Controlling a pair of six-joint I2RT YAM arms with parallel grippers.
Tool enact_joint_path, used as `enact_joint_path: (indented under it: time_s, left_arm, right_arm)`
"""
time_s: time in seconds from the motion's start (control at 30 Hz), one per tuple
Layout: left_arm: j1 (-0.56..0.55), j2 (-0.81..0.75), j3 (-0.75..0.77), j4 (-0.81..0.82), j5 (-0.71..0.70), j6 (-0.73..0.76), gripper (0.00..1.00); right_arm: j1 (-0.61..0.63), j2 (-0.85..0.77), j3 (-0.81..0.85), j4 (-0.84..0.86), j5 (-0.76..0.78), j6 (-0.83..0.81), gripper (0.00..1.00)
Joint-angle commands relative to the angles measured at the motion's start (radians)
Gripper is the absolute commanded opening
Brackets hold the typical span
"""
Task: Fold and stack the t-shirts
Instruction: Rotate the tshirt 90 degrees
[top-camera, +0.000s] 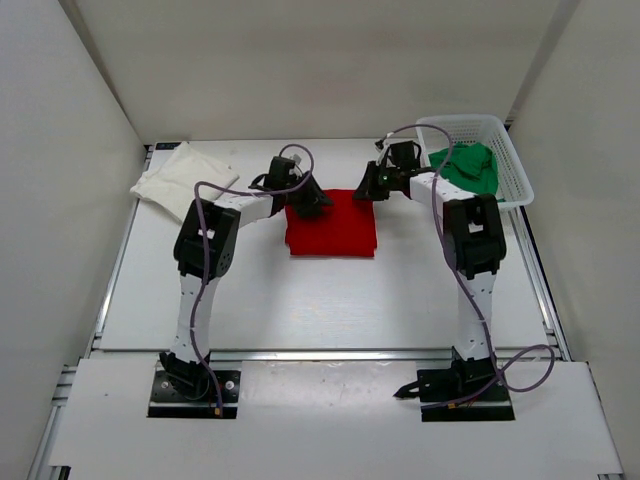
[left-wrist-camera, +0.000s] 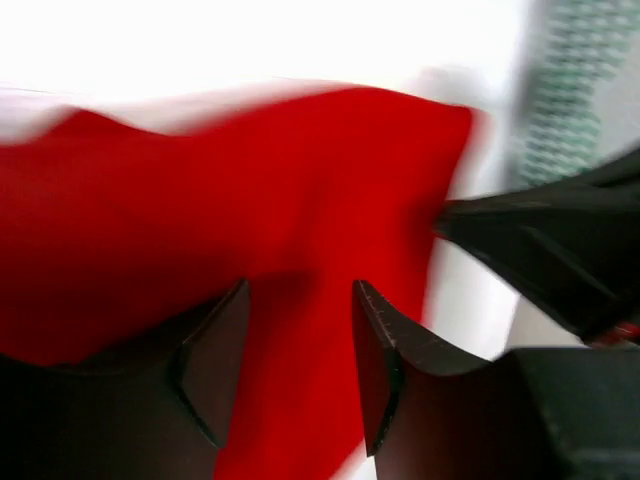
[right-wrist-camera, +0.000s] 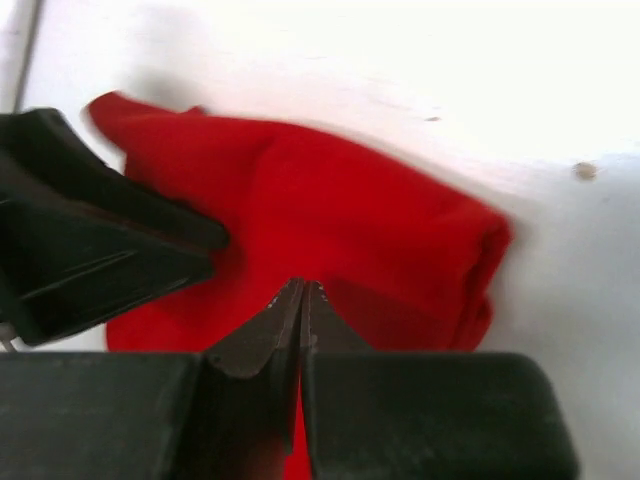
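Left pincer (left-wrist-camera: 300, 292) spread, right pincer (right-wrist-camera: 302, 288) pressed together, both over red shirt (top-camera: 335, 230) on table (top-camera: 300, 300). Folding step. Next: pinch edges, fold over.

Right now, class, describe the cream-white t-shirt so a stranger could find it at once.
Start at the white table and look to its far left corner. The cream-white t-shirt lies there, folded. Unlike the red t-shirt in the middle and the green t-shirt in the basket, it is pale and nothing touches it.
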Motion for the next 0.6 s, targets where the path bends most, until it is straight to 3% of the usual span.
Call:
enact_joint_path:
  time_s: [0.0, 0.33, 0.47, 0.5, 0.53, 0.57]
  left_arm:
    - [0.064, 0.030, 0.059, -0.007, -0.017, -0.029, 0.55]
    - [0.177, -0.057, -0.177, 0.397, 0.072, -0.222, 0.62]
    - [0.210, -0.095, -0.160, 0.286, 0.009, -0.134, 0.60]
    - [0.220, -0.106, -0.162, 0.266, 0.007, -0.130, 0.57]
    - [0.227, -0.109, -0.183, 0.254, 0.012, -0.112, 0.48]
    - [0.234, -0.127, -0.191, 0.243, 0.004, -0.083, 0.44]
  right_arm:
    - [-0.040, 0.071, 0.073, 0.046, -0.054, 0.052, 0.00]
    - [-0.077, 0.208, 0.165, -0.041, -0.043, 0.025, 0.00]
    - [-0.065, 0.180, 0.182, -0.036, -0.069, 0.019, 0.01]
    - [-0.060, 0.166, 0.194, -0.050, -0.074, 0.022, 0.01]
    - [-0.054, 0.145, 0.197, -0.062, -0.069, 0.001, 0.04]
    - [-0.050, 0.116, 0.205, -0.071, -0.060, -0.015, 0.12]
